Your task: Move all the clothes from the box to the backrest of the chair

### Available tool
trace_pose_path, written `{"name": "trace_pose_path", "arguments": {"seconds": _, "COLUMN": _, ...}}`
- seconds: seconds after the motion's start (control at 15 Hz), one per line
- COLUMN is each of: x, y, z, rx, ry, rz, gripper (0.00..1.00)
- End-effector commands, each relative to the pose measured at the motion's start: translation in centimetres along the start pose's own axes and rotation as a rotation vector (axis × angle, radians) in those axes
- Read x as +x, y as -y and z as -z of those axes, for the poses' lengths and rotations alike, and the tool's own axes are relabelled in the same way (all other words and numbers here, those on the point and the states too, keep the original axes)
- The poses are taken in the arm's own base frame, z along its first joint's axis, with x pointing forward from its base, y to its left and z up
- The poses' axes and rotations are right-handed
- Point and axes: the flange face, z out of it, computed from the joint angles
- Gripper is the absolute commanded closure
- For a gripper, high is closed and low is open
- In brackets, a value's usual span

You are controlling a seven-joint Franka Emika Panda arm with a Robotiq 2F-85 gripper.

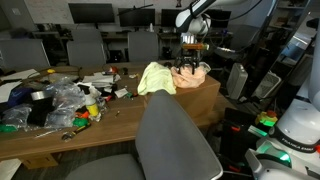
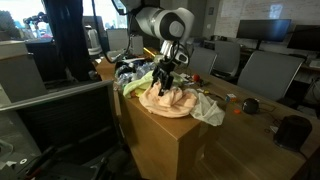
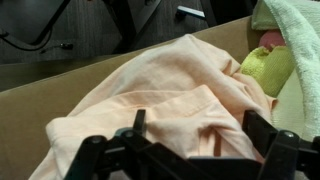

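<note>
Hovering spread apart, the fingers [image 3: 258, 130] stood released over the soft, light peach cloth [image 3: 170, 90] heaped on the box [image 3: 30, 90] just beneath them; a raised fold between them looked easiest to pinch.

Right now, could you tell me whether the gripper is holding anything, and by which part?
Nothing is held: the gripper is open, its jaws spread over the peach cloth on the box.
</note>
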Motion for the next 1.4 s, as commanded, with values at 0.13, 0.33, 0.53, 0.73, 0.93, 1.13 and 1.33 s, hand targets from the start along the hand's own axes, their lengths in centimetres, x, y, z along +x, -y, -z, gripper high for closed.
{"name": "trace_pose_path", "arguments": {"seconds": 0.13, "x": 0.0, "y": -0.2, "z": 0.4, "rx": 0.014, "ry": 0.005, "rz": -0.010, "gripper": 0.51}}
{"name": "trace_pose_path", "arguments": {"seconds": 0.33, "x": -0.2, "y": -0.2, "z": 0.8, "rx": 0.021, "ry": 0.002, "rz": -0.008, "gripper": 0.73}}
{"name": "trace_pose_path", "arguments": {"seconds": 0.53, "x": -0.7, "y": -0.5, "z": 1.6, "rx": 0.043, "ry": -0.009, "rz": -0.005, "gripper": 0.96}}
{"name": "trace_pose_path", "arguments": {"seconds": 0.73, "x": -1.5, "y": -1.7, "z": 3.5, "rx": 0.090, "ry": -0.037, "rz": -0.009, "gripper": 1.00}}
{"name": "trace_pose_path", "arguments": {"seconds": 0.93, "x": -3.0, "y": -4.1, "z": 6.3, "rx": 0.167, "ry": -0.083, "rz": -0.025, "gripper": 0.98}}
{"name": "trace_pose_path", "arguments": {"seconds": 1.13, "x": -5.5, "y": -7.5, "z": 9.6, "rx": 0.244, "ry": -0.136, "rz": -0.007, "gripper": 0.98}}
{"name": "trace_pose_path", "arguments": {"seconds": 1.33, "x": -8.9, "y": -10.1, "z": 12.3, "rx": 0.304, "ry": -0.166, "rz": 0.082, "gripper": 0.98}}
